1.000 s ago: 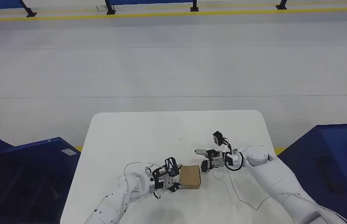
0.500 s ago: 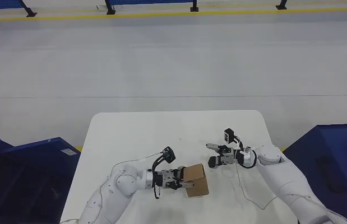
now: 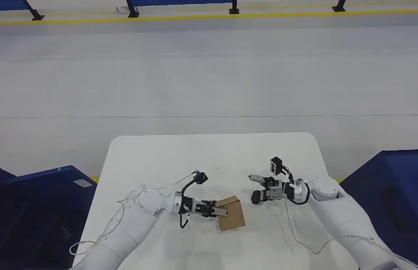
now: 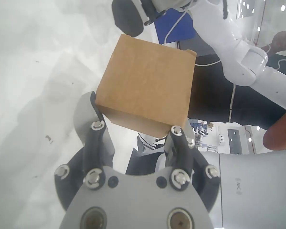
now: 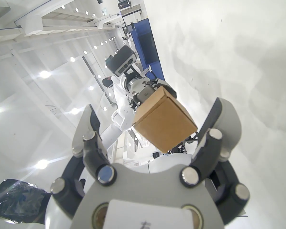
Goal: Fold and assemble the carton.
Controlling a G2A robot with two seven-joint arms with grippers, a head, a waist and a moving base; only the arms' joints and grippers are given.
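Above the table (image 3: 195,155) left jaws grip the carton (image 3: 231,213), spread right jaws nearby.

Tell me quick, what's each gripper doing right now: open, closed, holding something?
Left gripper: about half open, holding one end of the carton.
Right gripper: open, holding nothing, apart from the carton.
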